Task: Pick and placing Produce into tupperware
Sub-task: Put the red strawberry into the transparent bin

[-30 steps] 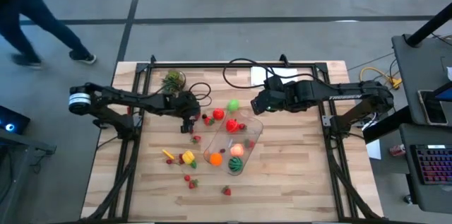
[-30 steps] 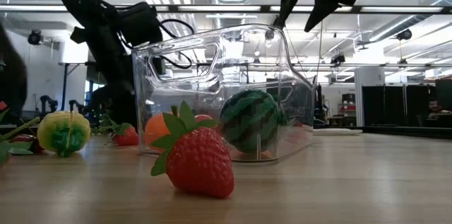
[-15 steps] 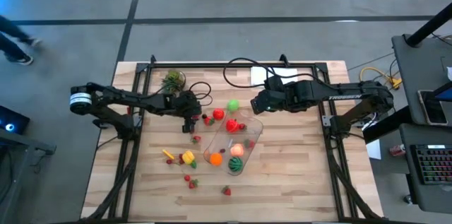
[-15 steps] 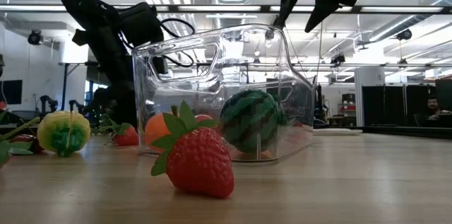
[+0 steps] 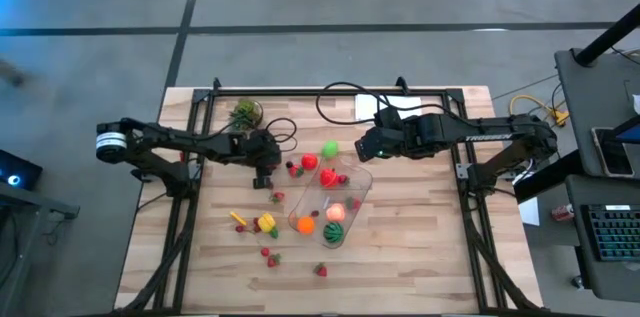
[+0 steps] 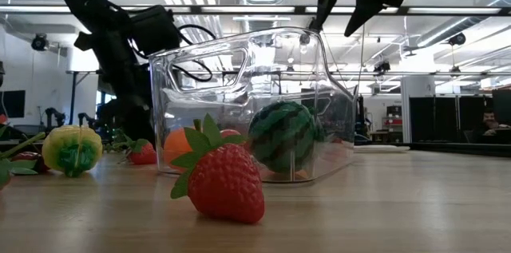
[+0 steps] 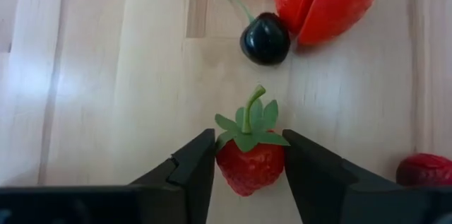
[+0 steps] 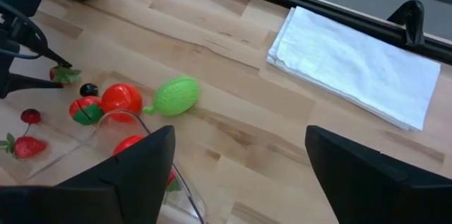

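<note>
A small red strawberry point(image 7: 251, 164) with a green leaf cap lies on the wooden table, left of the tupperware, and my left gripper point(image 7: 248, 139) is shut on it. In the high view this gripper point(image 5: 267, 171) stands low over the table. The tupperware point(image 5: 335, 202), a clear tub, stands at mid-table and holds a watermelon piece point(image 6: 281, 135), an orange piece and other produce. Above the tub's far end my right gripper point(image 5: 365, 147) hangs open, with nothing between its fingers. My left gripper pinches the small strawberry by its two sides point(image 7: 224, 162) between its two fingers point(image 7: 198, 164), just below the leaf cap. The fingers come slanting down from the table's left. The strawberry lies on the table, with its stem pointing away from the gripper.
A dark cherry point(image 7: 265, 39) and a red fruit point(image 7: 325, 1) lie just beyond the held strawberry. A green fruit point(image 8: 173, 95), a white cloth point(image 8: 360, 65) and a potted plant point(image 5: 245, 113) are at the far side. More strawberries point(image 6: 223, 181) and a yellow piece point(image 5: 266, 223) lie nearer.
A person on the floor beyond the table's far left corner has walked out of the high view. Both arms have kept their places, and no produce has moved.
</note>
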Motion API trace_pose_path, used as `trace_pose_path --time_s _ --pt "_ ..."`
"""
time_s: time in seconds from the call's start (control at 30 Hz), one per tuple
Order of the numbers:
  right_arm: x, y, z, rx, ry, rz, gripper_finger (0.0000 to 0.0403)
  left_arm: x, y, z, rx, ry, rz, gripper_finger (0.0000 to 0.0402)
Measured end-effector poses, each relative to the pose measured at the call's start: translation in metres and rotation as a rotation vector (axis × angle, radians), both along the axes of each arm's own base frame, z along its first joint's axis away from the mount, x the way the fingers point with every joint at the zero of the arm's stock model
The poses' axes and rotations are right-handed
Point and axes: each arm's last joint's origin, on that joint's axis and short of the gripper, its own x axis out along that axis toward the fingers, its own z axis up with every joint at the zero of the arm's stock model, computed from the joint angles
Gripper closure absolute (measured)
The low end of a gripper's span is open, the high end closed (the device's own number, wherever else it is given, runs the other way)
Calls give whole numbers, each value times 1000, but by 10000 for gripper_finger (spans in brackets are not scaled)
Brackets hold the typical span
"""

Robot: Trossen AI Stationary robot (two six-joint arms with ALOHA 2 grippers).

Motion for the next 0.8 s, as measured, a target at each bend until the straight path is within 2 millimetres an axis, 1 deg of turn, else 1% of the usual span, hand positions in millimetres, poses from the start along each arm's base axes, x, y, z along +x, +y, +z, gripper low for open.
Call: trace_pose_path --time_s 0.17,0.43,0.57,0.7,0.8 --pt "0 0 0 0 1 1 96 -2 -1 -2 -8 24 0 252" --pt "0 0 -1 0 4 0 97 -1 0 2 -13 33 -1 271" --pt "0 0 -1 2 5 1 99 1 0 7 -9 15 -1 273" --pt "-1 0 0 10 -3 -12 97 3 1 23 -3 -9 0 272" --pt "-5 0 1 15 0 -25 98 6 1 45 10 -72 3 271"
